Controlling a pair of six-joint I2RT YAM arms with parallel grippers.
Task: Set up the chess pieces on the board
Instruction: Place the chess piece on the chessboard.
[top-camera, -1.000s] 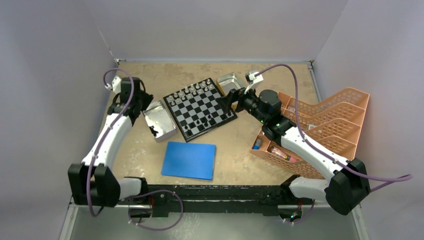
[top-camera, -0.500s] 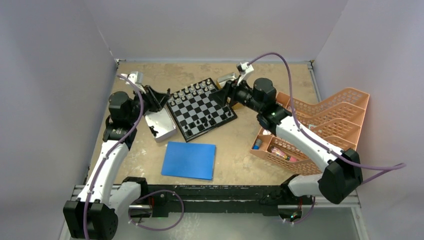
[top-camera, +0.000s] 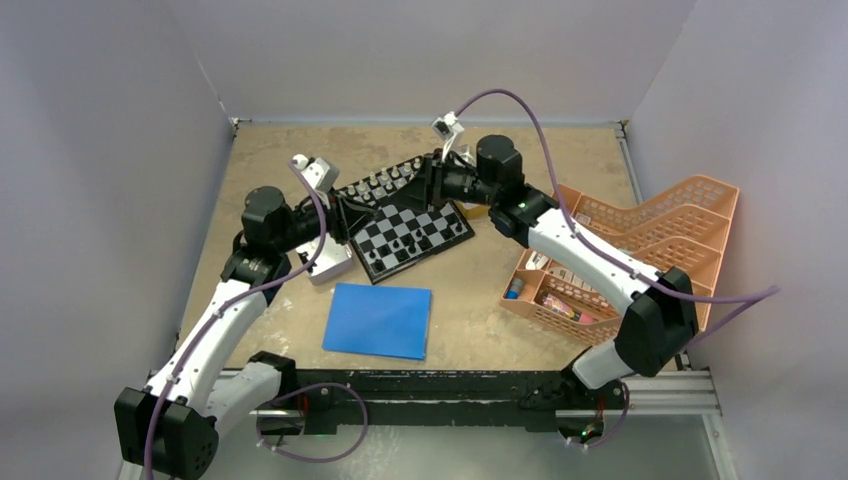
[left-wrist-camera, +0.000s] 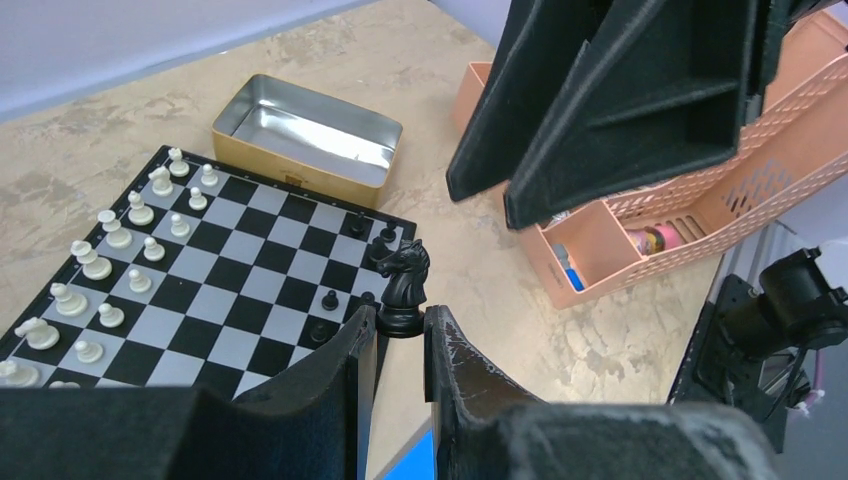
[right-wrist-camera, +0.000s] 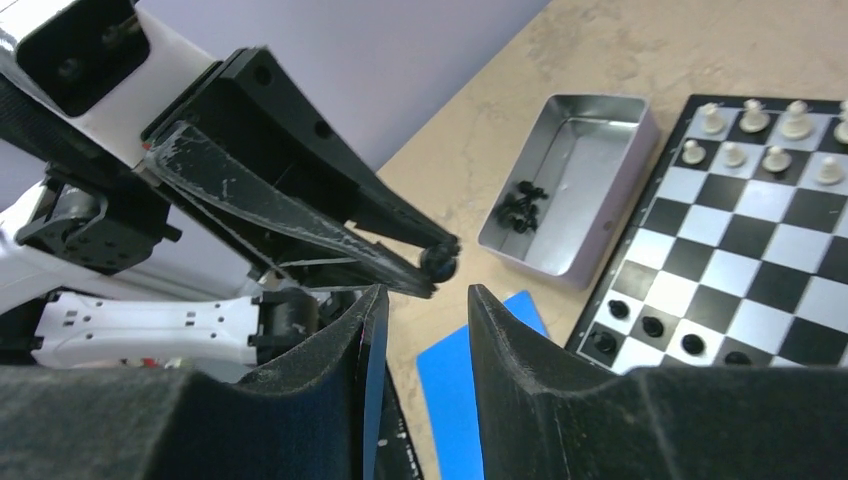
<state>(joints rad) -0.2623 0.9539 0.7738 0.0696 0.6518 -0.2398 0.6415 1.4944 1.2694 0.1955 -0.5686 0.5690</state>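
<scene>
My left gripper (left-wrist-camera: 400, 325) is shut on the base of a black knight (left-wrist-camera: 406, 278), held upright above the left edge of the board (left-wrist-camera: 230, 260). White chess pieces (left-wrist-camera: 120, 235) fill two rows on the board's far side, and a few black pawns (left-wrist-camera: 330, 300) stand near the knight. From above, the left gripper (top-camera: 345, 212) is at the board's (top-camera: 400, 222) left edge. My right gripper (top-camera: 428, 185) hovers over the board facing the left one. Its jaws (right-wrist-camera: 428, 300) stand apart, narrowed, with nothing between them. The knight (right-wrist-camera: 438, 262) sits just beyond its tips.
A metal tray (right-wrist-camera: 580, 170) beside the board holds several loose black pieces (right-wrist-camera: 522, 205). A second tin (left-wrist-camera: 305, 140) stands behind the board. A blue sheet (top-camera: 378, 320) lies nearer the arm bases. An orange basket rack (top-camera: 650, 250) stands on the right.
The left arm swung from the tray side to the board's edge with the knight. The right arm moved left over the board and its jaws narrowed from wide open.
</scene>
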